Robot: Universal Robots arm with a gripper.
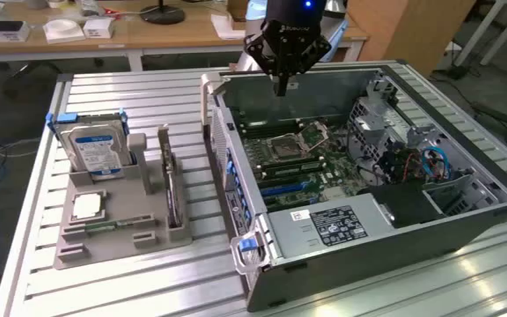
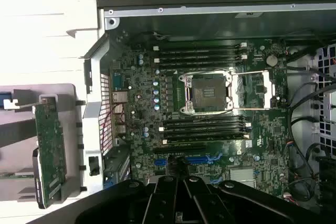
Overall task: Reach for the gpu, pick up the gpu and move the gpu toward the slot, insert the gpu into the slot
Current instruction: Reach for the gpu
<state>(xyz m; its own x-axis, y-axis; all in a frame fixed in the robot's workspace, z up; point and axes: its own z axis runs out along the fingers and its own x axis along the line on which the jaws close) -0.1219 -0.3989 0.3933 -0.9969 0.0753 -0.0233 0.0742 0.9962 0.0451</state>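
**Holder.** Nearest the exterior camera, a grey holder (image 1: 121, 247) sits on the slatted table (image 1: 130, 290), just beside the open computer case (image 1: 368, 264), on the exterior view's left.

**The gpu.** The gpu (image 1: 173, 191) stands upright on its long edge in the holder bay closest to the case. Nothing touches it. The wrist view shows a green board face with a metal bracket at one end. A blue-labelled hard drive (image 1: 98, 150) stands in a separate bay farther from the case.

**Handling, assessed.**
- The card is judged light, thin and stiff, so it should not flex under a pinch.
- It is fragile where components and the contact edge are exposed.
- The free upper edge, pinched across the board's thickness near mid-length, looks the soundest hold.
- An off-centre grip would likely let the card swing.
- The smooth board faces could slip under light pressure.

**Case interior.** The motherboard (image 1: 298, 155) lies flat. Its blue expansion slots (image 1: 282, 189) appear unoccupied.

**Gripper.** Farthest back, the gripper (image 1: 282, 89) hangs above the motherboard, in front of the far wall of the case. Its fingers are drawn together with nothing between them, and it is well apart from the gpu.
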